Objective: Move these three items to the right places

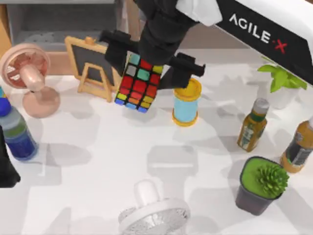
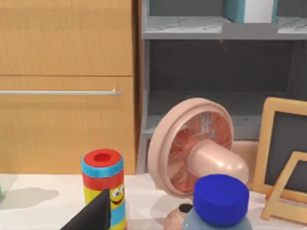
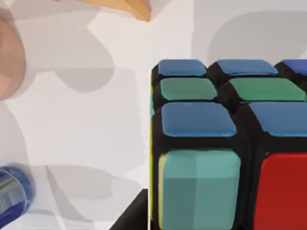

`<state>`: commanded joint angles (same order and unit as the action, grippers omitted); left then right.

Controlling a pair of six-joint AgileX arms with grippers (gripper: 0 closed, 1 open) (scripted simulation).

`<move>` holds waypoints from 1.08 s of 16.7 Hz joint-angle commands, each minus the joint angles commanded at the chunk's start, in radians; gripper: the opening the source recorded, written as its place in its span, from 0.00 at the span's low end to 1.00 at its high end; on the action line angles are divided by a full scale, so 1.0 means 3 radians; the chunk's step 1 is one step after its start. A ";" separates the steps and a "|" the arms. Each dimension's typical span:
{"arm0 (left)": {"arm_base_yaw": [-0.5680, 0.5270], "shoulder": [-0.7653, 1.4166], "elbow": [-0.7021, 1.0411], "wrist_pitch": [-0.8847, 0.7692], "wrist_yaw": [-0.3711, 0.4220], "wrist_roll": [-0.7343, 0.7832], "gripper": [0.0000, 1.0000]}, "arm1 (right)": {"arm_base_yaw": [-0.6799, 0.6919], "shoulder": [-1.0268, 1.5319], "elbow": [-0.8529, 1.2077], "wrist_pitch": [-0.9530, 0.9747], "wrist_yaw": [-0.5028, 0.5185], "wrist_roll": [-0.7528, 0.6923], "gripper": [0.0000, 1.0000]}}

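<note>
Now our right gripper (image 1: 146, 66) holds the puzzle cube (image 1: 138, 84) up above the table (image 1: 98, 161), near the little chalkboard (image 1: 93, 63) and the yellow-and-blue spool (image 1: 186, 103); its two fingers squeeze opposite sides. We think the cube is hard, light and smooth, so flat sides grip best; our left arm's fingers we cannot tell; the arm hides the cube's top.

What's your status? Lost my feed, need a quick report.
Right gripper shut on puzzle cube, held above table. Left gripper parked at left edge. Chalkboard easel and yellow-capped spool flank the cube.
</note>
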<state>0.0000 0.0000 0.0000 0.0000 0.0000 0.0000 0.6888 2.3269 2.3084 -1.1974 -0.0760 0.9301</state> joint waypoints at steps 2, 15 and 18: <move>0.0000 0.0000 0.0000 0.0000 0.0000 0.0000 1.00 | -0.0264 -0.0432 -0.0279 0.0512 -0.0117 -0.0263 0.00; 0.0000 0.0000 0.0000 0.0000 0.0000 0.0000 1.00 | -0.2679 -0.2622 -0.2347 0.3879 -0.0594 -0.2457 0.00; 0.0000 0.0000 0.0000 0.0000 0.0000 0.0000 1.00 | -0.3082 -0.2686 -0.2768 0.4210 -0.0606 -0.2867 0.00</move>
<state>0.0000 0.0000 0.0000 0.0000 0.0000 0.0000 -0.2358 1.5211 1.4781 0.0657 -0.2578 0.0701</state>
